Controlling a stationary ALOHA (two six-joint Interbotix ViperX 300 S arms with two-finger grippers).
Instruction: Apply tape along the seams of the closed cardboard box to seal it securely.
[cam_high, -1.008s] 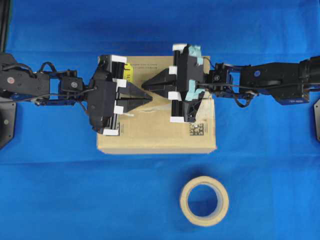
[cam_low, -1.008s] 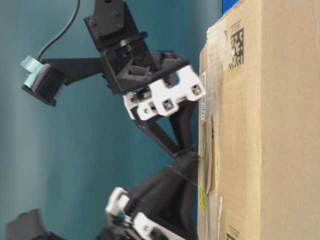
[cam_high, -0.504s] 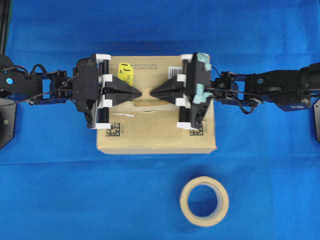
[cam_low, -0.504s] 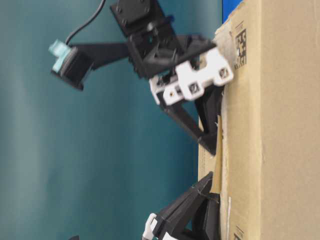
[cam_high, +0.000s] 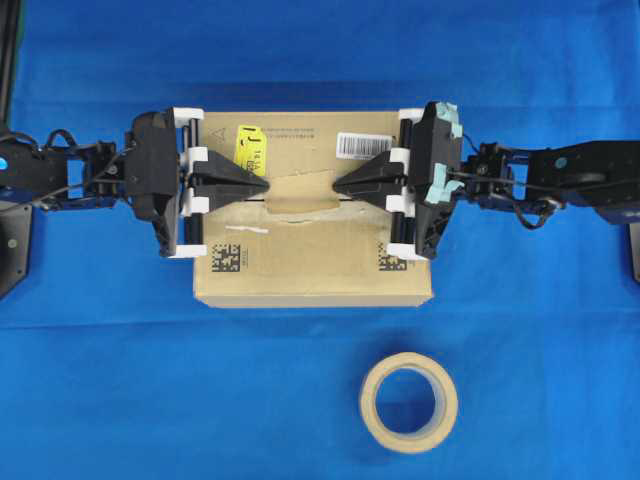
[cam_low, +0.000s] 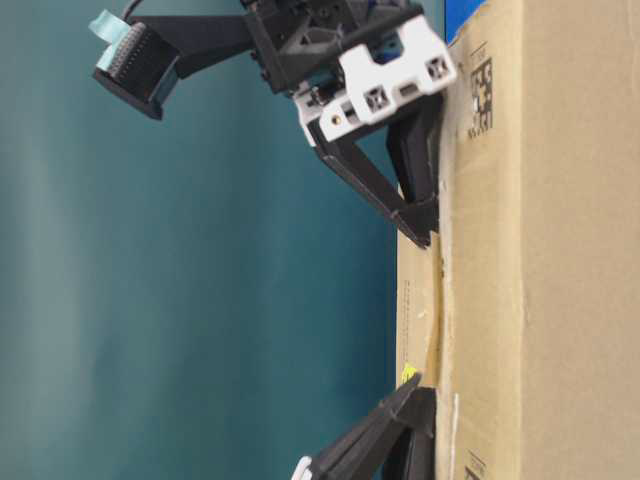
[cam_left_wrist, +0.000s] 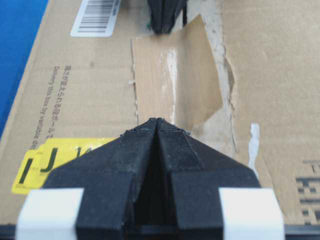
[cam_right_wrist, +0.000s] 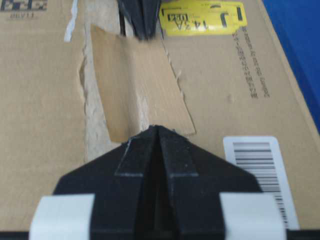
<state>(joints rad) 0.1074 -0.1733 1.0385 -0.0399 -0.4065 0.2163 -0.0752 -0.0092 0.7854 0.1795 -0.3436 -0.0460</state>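
The brown cardboard box (cam_high: 310, 270) lies closed on the blue cloth. It carries a yellow sticker (cam_high: 249, 150) and a white barcode label (cam_high: 362, 144). A small tan piece of tape (cam_high: 300, 192) lies across the middle of the box top, over the seam, with its front edge curled up. The seam is mostly hidden under the tape and the grippers. My left gripper (cam_high: 265, 186) is shut, with its tip at the tape's left end (cam_left_wrist: 159, 120). My right gripper (cam_high: 337, 186) is shut, with its tip at the tape's right end (cam_right_wrist: 157, 127). Both tips sit low on the box top (cam_low: 425, 235).
A ring-shaped beige tape roll (cam_high: 409, 402) lies on the blue cloth in front of the box. Torn paper patches (cam_left_wrist: 227, 85) run beside the tape. A black square code (cam_high: 228, 260) and another (cam_high: 392, 258) sit near the box's front edge.
Both shut grippers have slid apart from the box's middle, left going left and right going right along the seam. The tape between them is still curled up at its front edge.
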